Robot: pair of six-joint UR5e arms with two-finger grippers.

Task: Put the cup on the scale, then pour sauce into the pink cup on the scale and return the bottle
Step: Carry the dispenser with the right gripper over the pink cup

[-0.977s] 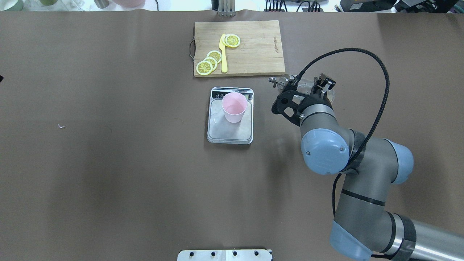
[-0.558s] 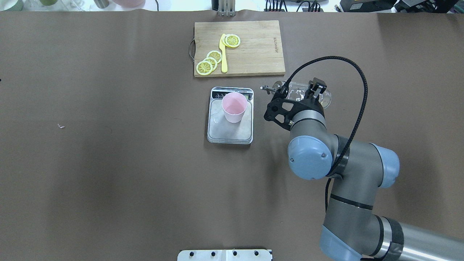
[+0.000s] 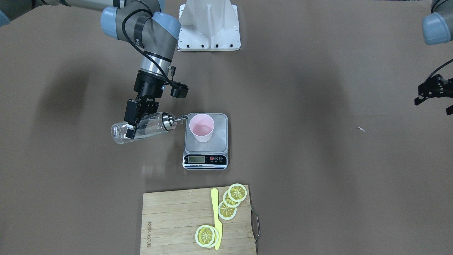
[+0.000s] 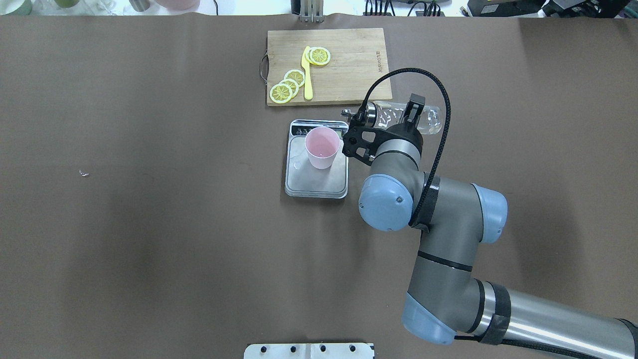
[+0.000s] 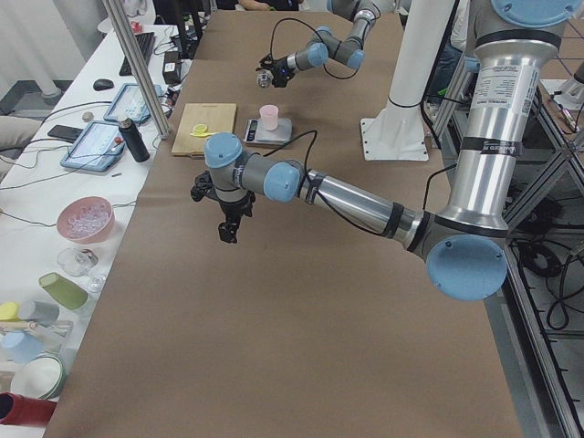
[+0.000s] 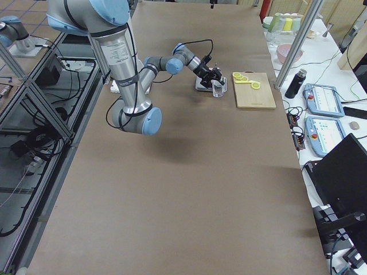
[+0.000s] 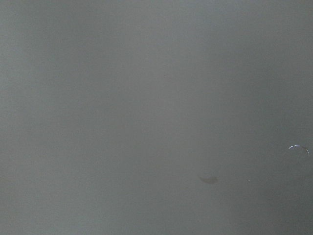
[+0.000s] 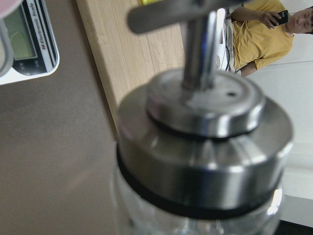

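The pink cup [image 4: 322, 147] [image 3: 201, 128] stands upright on the far half of the scale [image 4: 314, 183] [image 3: 205, 158]. My right gripper [image 4: 406, 117] [image 3: 131, 122] is shut on the clear glass bottle [image 4: 391, 113] [image 3: 148, 128] and holds it nearly level above the table. Its metal spout [image 3: 178, 118] points at the cup and reaches the scale's edge, just short of the cup's rim. The right wrist view shows the metal cap [image 8: 205, 142] up close. My left gripper [image 3: 433, 94] hangs far off at the table's side; its jaws are not clear.
A wooden cutting board [image 4: 349, 65] [image 3: 170, 219] with lemon slices [image 4: 289, 85] and a yellow knife [image 4: 307, 72] lies just beyond the scale. A small white scrap [image 4: 83, 173] lies at the left. The robot's base plate [image 3: 208, 28] stands at the near edge.
My right arm has carried the bottle leftward toward the scale. The spout has gone from well right of the scale to its right edge, near the cup.
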